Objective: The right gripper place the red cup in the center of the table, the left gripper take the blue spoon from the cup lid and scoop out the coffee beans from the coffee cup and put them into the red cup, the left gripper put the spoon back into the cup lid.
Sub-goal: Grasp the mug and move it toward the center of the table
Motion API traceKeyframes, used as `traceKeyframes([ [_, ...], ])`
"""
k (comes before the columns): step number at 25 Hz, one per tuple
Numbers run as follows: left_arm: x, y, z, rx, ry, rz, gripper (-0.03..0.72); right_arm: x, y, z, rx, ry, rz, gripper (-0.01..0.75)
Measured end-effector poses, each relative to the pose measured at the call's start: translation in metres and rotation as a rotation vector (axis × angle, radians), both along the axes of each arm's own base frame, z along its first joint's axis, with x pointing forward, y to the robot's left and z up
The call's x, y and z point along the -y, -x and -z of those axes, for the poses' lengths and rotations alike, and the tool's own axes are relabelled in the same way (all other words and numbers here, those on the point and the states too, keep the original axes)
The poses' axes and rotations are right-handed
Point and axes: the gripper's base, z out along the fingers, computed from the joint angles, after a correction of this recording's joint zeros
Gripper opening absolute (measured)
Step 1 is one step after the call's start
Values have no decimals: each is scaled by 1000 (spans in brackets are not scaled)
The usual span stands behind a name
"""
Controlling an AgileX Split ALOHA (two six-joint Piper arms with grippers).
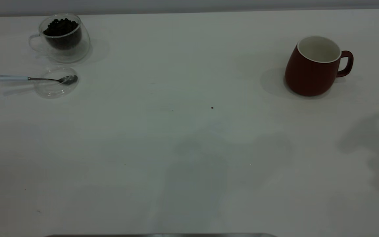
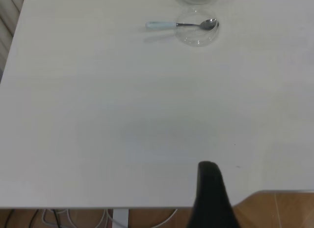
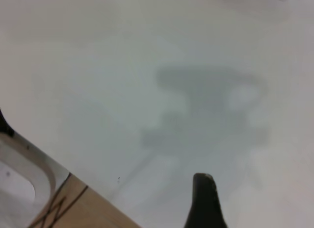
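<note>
- The mug [image 1: 312, 67] stands upright at the upper right of the exterior frame, well off the centre of the table [image 1: 189, 158], handle pointing to the frame's right. It is empty, white inside.
- Handling, as I judge it: glazed ceramic, stiff, fairly heavy, slick and breakable. The rim wall or the loop handle offers the firmest hold; the rounded body would slip.
- The glass cup [image 1: 63, 38] sits at the upper left, heaped with beans [image 1: 61, 28]. Likely fragile and slippery.
- The lid [image 1: 55, 82] lies just below the glass cup. The spoon [image 1: 35, 78] rests with its bowl in the lid and its pale handle sticking out toward the left edge. I expect it to be light, thin and quick to pivot; the handle end is the place to grip.
- My right gripper [image 3: 203, 201] hovers over bare table near the edge, far from the mug. Only one fingertip shows; I cannot tell its state.
- My left gripper [image 2: 211, 196] hangs at the table edge, well apart from the spoon. One fingertip visible; state undetermined. Nothing is held that I can see.
</note>
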Motion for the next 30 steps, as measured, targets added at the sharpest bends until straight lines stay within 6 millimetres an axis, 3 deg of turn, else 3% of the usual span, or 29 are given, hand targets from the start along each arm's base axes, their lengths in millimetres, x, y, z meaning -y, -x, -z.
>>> traceKeyframes([
  [7, 0, 0, 0, 0, 0, 0, 584, -27, -53, 39, -4, 111, -218, 590],
  [16, 0, 0, 0, 0, 0, 0, 584, -37, -119, 122, -85, 175, -304, 590],
  [25, 0, 0, 0, 0, 0, 0, 584, -39, -170, 162, -64, 240, -358, 590],
  [30, 0, 0, 0, 0, -1, 1, 584, -39, -187, 177, -62, 262, -382, 590],
])
